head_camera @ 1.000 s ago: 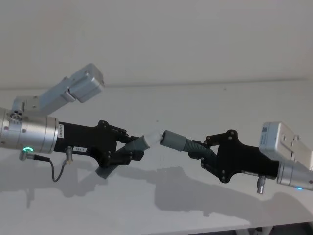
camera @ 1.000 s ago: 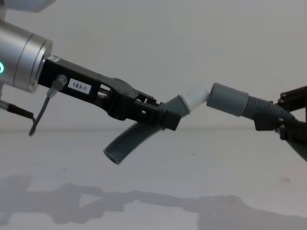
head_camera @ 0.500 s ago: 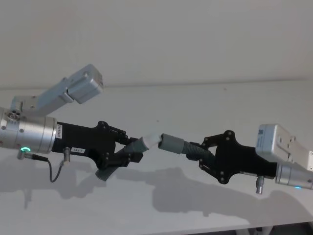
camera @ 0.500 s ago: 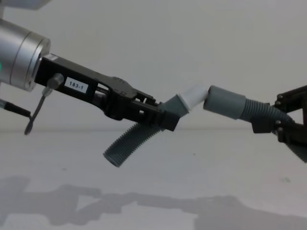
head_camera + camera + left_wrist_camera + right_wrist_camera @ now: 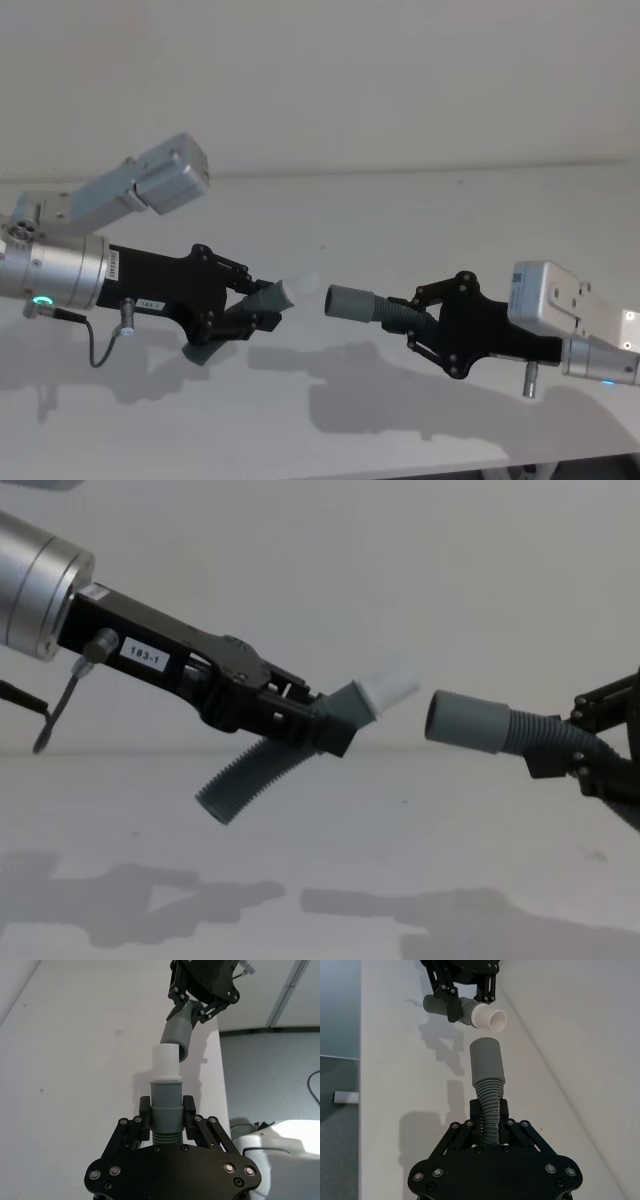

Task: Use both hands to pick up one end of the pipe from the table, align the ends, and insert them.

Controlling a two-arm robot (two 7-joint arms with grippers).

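head view: landmark = grey cuff [image 5: 347, 301]. table [image 5: 420, 215] lies well below the cuff, no part of the pipe touching it, just shadows. left gripper [image 5: 262, 306] comes in on the robot's left of the cuff. right gripper [image 5: 412, 320] sits just behind the cuff on the robot's right. both are up in the air at about cuff height.

left jaws pinch the grey collar [image 5: 165, 1110] of the left hose piece [image 5: 248, 778]; its free corrugated tail hangs down and away from the cuff. right jaws pinch the corrugated part of the right hose piece [image 5: 545, 735] a little back from the cuff, so the cuff sticks out free ahead of the fingers.

white plug [image 5: 388, 690] faces the cuff mouth, near it but apart, with a clear gap between them in chest view. plug tip sits slightly higher than the cuff mouth and points up past it. the cuff mouth tilts the other way, so the two axes make an angle, not one line. right wrist view agrees: plug opening is turned sideways to the cuff, not head-on.

progress, my read: pick-up is done for both pieces and both grips look firm. alignment is part way, ends close but not coaxial. left to do: tilt the plug onto the cuff's axis, close the gap, push the plug into the cuff. insertion not yet done.
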